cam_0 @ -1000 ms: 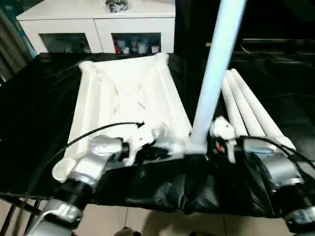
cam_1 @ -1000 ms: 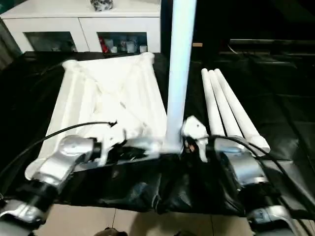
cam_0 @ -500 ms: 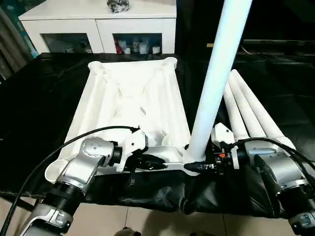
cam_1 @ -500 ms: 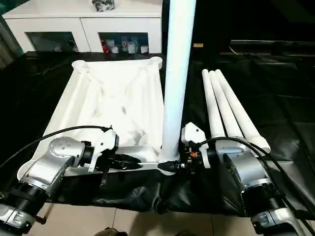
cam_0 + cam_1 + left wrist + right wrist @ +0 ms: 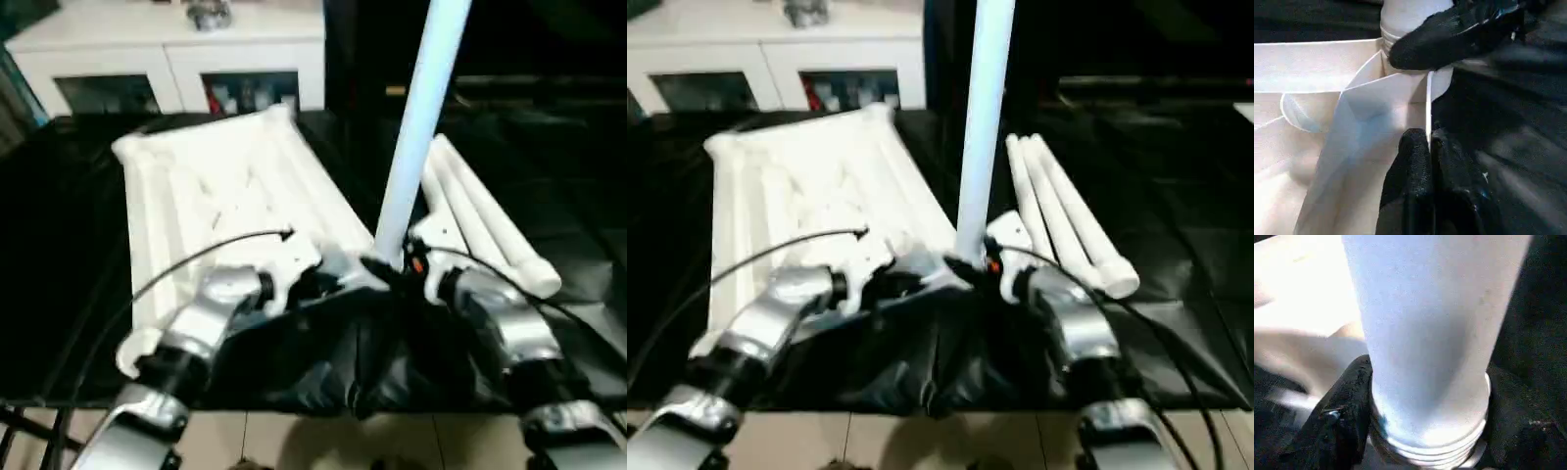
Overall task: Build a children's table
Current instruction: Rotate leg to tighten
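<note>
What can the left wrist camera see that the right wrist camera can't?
Left wrist view: the left gripper, fingers shut, pinching the thin edge of the tabletop.
Right wrist view: the leg close up, with ridged rings at its bottom end, and the right gripper around it.
Both: the leg's base, the tabletop's white plastic, one black finger of the right gripper against the leg, and the black cloth.

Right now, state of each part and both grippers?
tabletop: upside down, ribbed underside up, on the black cloth.
upright leg: standing in the near corner socket.
three spare legs: lying side by side beside the tabletop.
left gripper: shut on the tabletop's rim.
right gripper: around the upright leg's base.
</note>
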Motion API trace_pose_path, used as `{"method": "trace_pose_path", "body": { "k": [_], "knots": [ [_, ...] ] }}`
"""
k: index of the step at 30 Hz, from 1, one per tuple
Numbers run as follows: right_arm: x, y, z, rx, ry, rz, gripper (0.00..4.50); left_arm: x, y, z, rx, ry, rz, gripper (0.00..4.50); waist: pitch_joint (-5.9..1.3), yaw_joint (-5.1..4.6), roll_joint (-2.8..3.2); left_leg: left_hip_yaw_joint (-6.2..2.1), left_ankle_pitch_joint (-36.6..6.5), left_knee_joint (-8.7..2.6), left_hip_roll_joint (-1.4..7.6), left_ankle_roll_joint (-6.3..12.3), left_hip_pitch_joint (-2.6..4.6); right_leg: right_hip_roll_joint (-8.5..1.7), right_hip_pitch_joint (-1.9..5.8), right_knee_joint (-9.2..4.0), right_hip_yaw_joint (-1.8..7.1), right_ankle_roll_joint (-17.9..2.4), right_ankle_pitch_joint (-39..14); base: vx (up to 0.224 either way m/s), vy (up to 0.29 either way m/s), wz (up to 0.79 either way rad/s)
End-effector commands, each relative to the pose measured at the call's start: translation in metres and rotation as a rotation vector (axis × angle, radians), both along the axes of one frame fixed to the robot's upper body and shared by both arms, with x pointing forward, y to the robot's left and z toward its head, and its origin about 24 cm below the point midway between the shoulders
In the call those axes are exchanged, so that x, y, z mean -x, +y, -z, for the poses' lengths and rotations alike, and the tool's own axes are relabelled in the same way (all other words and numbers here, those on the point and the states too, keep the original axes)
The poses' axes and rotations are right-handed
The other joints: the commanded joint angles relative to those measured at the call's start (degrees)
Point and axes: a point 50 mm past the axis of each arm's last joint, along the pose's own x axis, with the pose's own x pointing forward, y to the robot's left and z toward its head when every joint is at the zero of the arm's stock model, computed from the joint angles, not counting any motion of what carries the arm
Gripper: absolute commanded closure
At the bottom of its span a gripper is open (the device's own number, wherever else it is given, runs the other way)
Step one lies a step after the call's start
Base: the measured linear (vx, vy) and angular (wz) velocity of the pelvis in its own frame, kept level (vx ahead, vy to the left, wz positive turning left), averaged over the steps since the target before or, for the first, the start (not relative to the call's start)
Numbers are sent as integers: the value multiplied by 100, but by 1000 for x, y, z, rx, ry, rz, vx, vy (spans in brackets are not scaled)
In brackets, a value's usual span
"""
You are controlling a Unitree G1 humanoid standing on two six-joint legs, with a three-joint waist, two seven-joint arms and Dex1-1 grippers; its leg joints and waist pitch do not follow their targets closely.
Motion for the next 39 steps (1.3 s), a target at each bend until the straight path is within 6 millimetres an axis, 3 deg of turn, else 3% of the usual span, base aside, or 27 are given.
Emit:
{"method": "trace_pose_path", "body": {
  "k": [1,4,6,7,12,17,20,21,22,26,28,33,39],
  "knots": [
    [2,30,13,-24,74,18,177,-5,-32,-19,94,-64,-10,450,-375,5,-88,-161,-1453,-431,243,159,95,-311,256,-518,204,-1083,-2267,0,0,0],
    [0,39,12,16,24,25,177,-4,-43,-20,106,-75,-3,450,-390,8,-73,-160,-1408,-432,253,238,73,-310,273,-503,205,-1129,-1987,0,0,0],
    [-1,44,9,-1,2,16,122,-1,-49,-18,84,-99,39,450,-398,14,-74,-155,-1368,-427,251,296,72,-309,279,-487,205,-1174,-1819,0,0,0],
    [-1,44,8,-6,0,15,122,0,-50,-18,85,-103,49,450,-398,19,-73,-155,-1336,-425,251,348,56,-318,298,-477,209,-1202,-1749,0,0,0],
    [-3,31,3,54,-46,-21,67,6,-45,-21,111,-124,143,450,-406,44,-78,-149,-1257,-412,261,447,60,-327,297,-470,205,-1227,-1730,0,0,0],
    [2,12,-1,93,-71,-166,67,15,-33,-20,112,-124,241,450,-407,113,-71,-135,-1214,-405,285,515,74,-323,282,-448,217,-1256,-1612,0,0,0],
    [7,5,-2,120,-79,-259,67,18,-26,-19,110,-121,268,450,-400,119,-81,-140,-1164,-409,295,571,44,-323,311,-414,213,-1326,-1451,0,0,0],
    [9,1,-3,123,-75,-303,67,19,-23,-19,113,-116,285,450,-398,120,-35,-140,-1195,-412,296,572,59,-318,293,-414,213,-1334,-1479,0,0,0],
    [13,-3,-5,123,-71,-356,67,21,-18,-19,114,-107,304,450,-400,132,-75,-133,-1219,-407,293,588,57,-316,316,-415,211,-1345,-1499,0,0,0],
    [28,-13,-10,115,-31,-560,67,27,-3,-21,111,-91,380,450,-381,182,-85,-130,-1260,-416,313,641,47,-314,317,-421,208,-1317,-1663,0,0,0],
    [33,-16,-12,108,-10,-620,67,29,3,-22,110,-81,407,450,-375,194,-63,-134,-1315,-429,333,612,65,-312,286,-431,214,-1289,-1781,0,0,0],
    [45,-25,-13,109,67,-767,67,33,15,-24,102,-64,453,450,-380,244,-79,-134,-1280,-430,341,560,73,-321,283,-421,230,-1285,-1795,0,0,0],
    [54,-26,-12,98,127,-845,138,42,25,-22,82,-32,504,450,-381,262,-76,-139,-1209,-437,339,544,59,-319,286,-402,229,-1311,-1702,0,0,0]
  ]
}}
